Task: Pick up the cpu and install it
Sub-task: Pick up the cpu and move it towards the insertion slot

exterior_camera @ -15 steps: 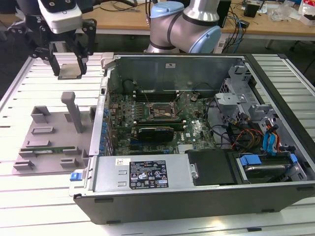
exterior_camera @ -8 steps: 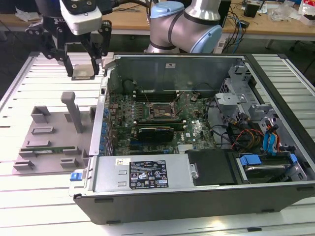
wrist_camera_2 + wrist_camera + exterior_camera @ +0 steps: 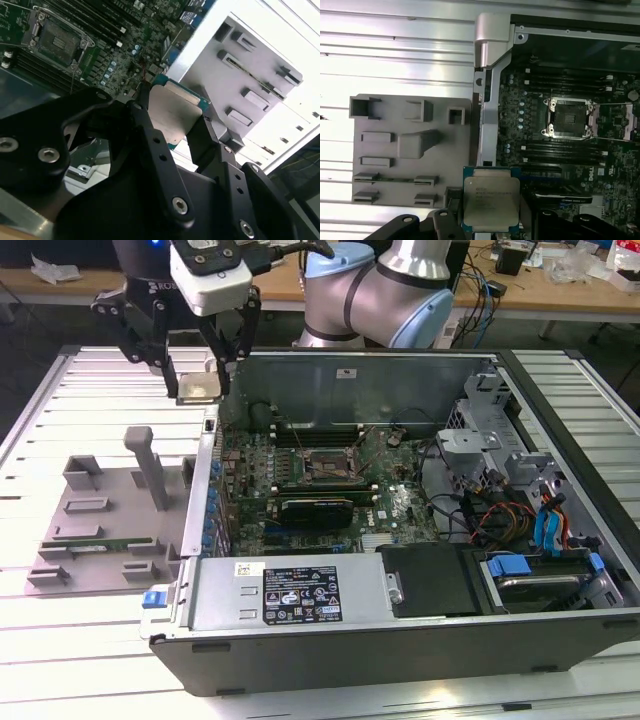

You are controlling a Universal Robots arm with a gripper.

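The cpu [image 3: 197,381] is a flat square chip with a dull silver top and thin green rim, held in the air by my gripper [image 3: 200,375], which is shut on it. It hangs above the case's wall on the exterior view's left, between the grey fixture plate and the motherboard. Both wrist views show the cpu [image 3: 172,114] [image 3: 490,197] clamped between the black fingers [image 3: 205,137]. The silver socket frame [image 3: 327,466] [image 3: 569,118] [image 3: 54,42] lies open on the motherboard inside the case, apart from the chip.
The open computer case [image 3: 400,615] holds the motherboard, cables, a drive bay and a hard drive at the exterior view's right. A grey fixture plate [image 3: 95,510] with an upright post and a green memory stick [image 3: 100,546] lies on the slatted table.
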